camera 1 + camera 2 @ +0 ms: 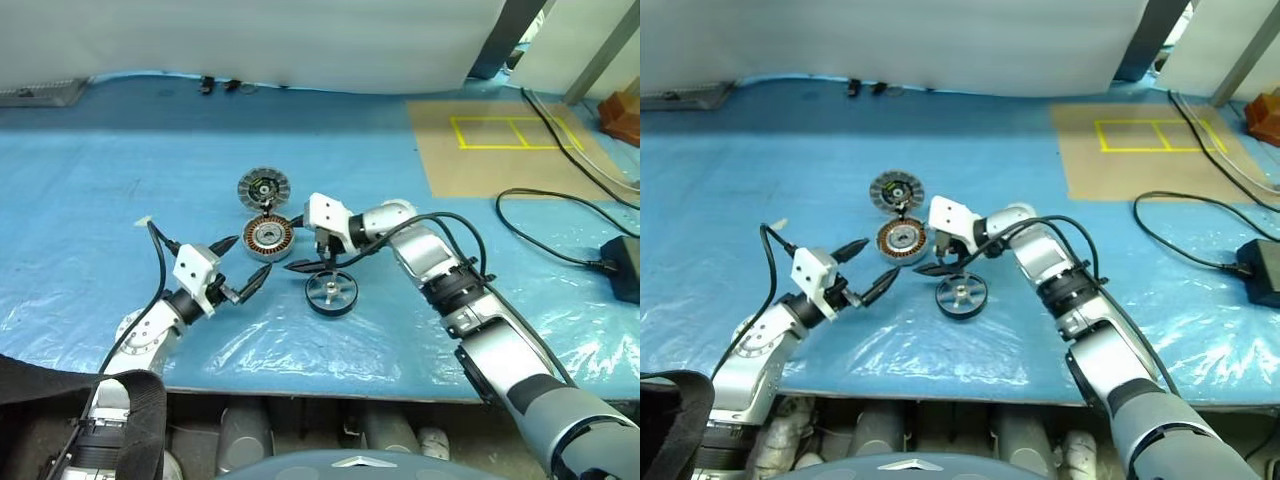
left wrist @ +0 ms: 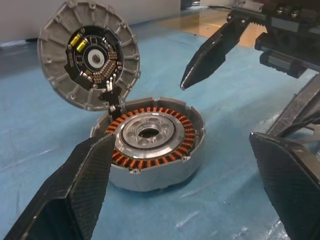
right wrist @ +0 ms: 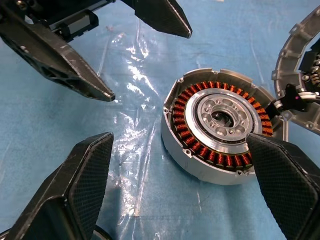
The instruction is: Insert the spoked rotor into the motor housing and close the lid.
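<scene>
Left gripper [image 1: 243, 270]: jaws spread wide, grasping nothing; motor housing [image 1: 267, 238] just ahead of its tips
Right gripper [image 1: 312, 252]: jaws released, empty; hovering between housing and spoked rotor [image 1: 331, 293]
Lid [image 1: 263, 187]: swung open, hinged at the housing's far edge
Rotor: on the blue sheet [image 1: 90, 200], just beneath the right jaws

Crinkled blue plastic sheeting [image 1: 120, 180] covers the table; upper right lies brown cardboard [image 1: 500, 150] (yellow tape rectangle [image 1: 515, 132]), black cables [image 1: 560, 210].
</scene>
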Available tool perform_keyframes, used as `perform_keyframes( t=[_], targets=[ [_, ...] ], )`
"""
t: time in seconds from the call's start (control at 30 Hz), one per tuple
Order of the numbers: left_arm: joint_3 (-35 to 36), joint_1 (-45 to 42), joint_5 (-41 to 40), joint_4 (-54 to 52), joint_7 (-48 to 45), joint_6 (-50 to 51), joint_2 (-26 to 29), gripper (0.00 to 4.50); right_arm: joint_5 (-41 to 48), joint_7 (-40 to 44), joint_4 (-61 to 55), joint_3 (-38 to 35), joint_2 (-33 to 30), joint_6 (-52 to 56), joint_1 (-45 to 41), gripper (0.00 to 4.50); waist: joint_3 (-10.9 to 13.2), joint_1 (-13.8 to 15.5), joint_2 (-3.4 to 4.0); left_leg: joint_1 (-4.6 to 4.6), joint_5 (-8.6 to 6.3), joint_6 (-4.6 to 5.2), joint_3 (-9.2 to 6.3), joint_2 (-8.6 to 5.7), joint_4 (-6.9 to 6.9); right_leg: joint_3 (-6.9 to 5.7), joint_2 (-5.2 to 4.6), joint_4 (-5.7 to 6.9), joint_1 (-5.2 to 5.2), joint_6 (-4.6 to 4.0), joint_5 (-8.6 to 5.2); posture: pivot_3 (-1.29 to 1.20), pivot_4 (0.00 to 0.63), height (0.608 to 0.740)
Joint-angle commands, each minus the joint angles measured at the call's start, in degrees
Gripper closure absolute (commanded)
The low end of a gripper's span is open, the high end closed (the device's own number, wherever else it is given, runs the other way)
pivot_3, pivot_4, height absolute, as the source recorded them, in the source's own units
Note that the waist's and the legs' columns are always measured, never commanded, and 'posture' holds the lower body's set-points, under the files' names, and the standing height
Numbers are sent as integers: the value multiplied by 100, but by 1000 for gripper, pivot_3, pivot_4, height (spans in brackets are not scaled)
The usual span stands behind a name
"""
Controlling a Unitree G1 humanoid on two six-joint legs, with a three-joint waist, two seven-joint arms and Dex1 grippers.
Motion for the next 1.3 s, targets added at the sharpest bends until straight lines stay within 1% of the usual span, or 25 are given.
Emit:
perform_keyframes(
  t=[0.03,0.23,0.43,0.53,0.63,0.9,1.3],
  targets=[
    [238,291,-6,-348,119,-167,31,0,-151,30,314,28,166,52,-506,60,0,-3,1,1,0,0,0,0,0,1,0,0,0,0,0,0,150,740],
    [378,511,8,-438,236,-217,21,0,-407,-77,1046,87,603,130,-1106,60,3,3,4,2,0,0,1,1,0,0,-1,2,0,-1,0,0,150,740],
    [355,553,38,-469,355,-262,-34,0,-644,31,1590,186,833,122,-1413,60,3,18,5,-1,0,0,1,1,0,-1,-1,1,0,-2,0,0,150,740],
    [333,590,63,-474,431,-303,-93,0,-732,129,1778,205,895,105,-1523,632,4,14,7,-1,0,0,0,3,0,-1,-1,1,0,-2,0,0,150,740],
    [324,644,82,-485,479,-339,-133,0,-827,137,1915,204,937,49,-1595,1664,5,8,8,1,-1,0,1,4,0,-1,0,4,-1,-2,1,0,150,740],
    [349,735,78,-545,537,-355,-138,0,-918,99,2122,169,1162,83,-1735,1664,6,7,10,1,-1,0,2,5,0,-1,0,4,-2,-4,0,0,150,740],
    [391,901,63,-668,609,-345,-108,0,-1347,-69,2716,322,1365,-92,-1854,1664,7,7,13,3,-1,0,2,7,0,-1,0,6,-2,-4,1,0,150,740]
  ],
)
